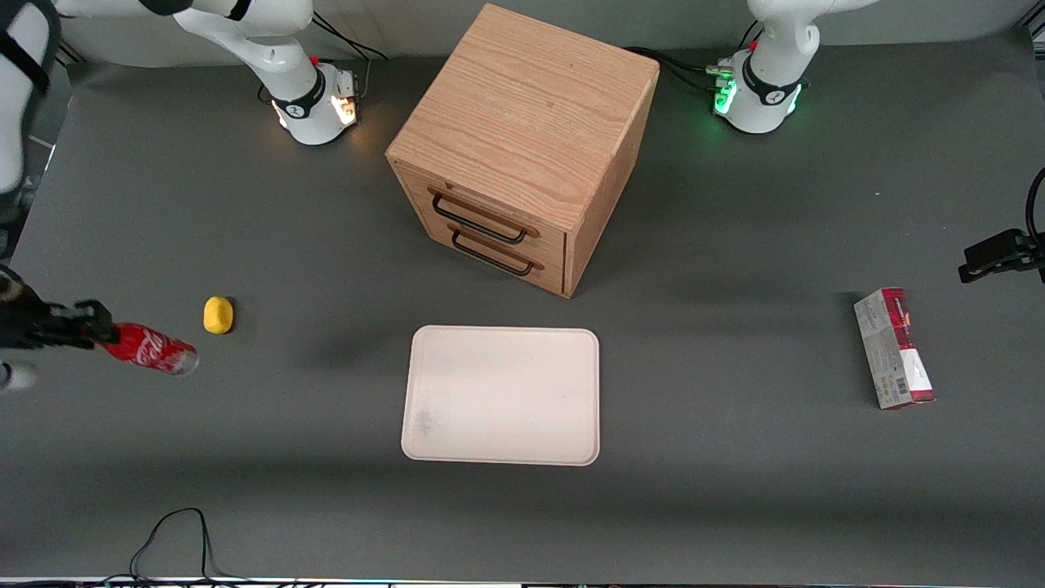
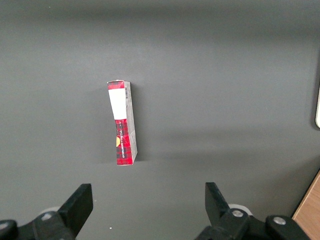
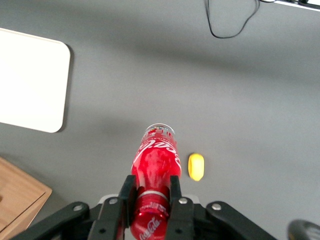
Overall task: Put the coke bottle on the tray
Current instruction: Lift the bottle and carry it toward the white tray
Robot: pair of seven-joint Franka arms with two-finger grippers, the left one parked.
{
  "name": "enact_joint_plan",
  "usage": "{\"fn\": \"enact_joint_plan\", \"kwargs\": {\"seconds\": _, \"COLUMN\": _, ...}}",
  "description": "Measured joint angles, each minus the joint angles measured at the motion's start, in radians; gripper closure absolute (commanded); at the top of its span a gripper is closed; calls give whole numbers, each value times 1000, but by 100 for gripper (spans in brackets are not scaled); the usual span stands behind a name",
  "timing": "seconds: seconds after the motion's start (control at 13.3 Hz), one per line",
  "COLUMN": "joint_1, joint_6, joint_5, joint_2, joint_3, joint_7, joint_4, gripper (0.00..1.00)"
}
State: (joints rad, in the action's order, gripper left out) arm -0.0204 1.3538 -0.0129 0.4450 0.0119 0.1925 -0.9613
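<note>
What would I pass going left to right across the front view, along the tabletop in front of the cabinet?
Claw clamped on the coke bottle → yellow lump → tray → red-and-grey carton.

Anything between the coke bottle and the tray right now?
Nothing visible. The gripper is shut on the coke bottle at the working arm's end of the table. Bare table lies between it and the tray. The yellow lump sits beside the bottle, farther from the front camera, off that line.
</note>
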Motion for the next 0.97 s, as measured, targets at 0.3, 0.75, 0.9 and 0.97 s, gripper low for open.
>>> {"fn": "enact_joint_plan", "kwargs": {"seconds": 0.3, "joint_1": 6, "joint_6": -9, "joint_5": 2, "joint_2": -29, "joint_3": -39, "joint_7": -1, "joint_4": -2, "gripper": 100}}
{"fn": "enact_joint_plan", "kwargs": {"seconds": 0.75, "joint_1": 168, "joint_6": 73, "joint_5": -10, "joint_2": -5, "joint_3": -175, "joint_7": -298, "joint_4": -6, "gripper": 100}}
{"fn": "enact_joint_plan", "kwargs": {"seconds": 0.9, "joint_1": 264, "joint_6": 106, "joint_5": -61, "joint_2": 19, "joint_3": -177, "joint_7": -406, "joint_4": -7, "gripper": 100}}
{"fn": "enact_joint_plan", "kwargs": {"seconds": 0.97, "joint_1": 308, "joint_6": 120, "joint_5": -77, "joint_2": 31, "joint_3": -177, "joint_7": -445, "joint_4": -7, "gripper": 100}}
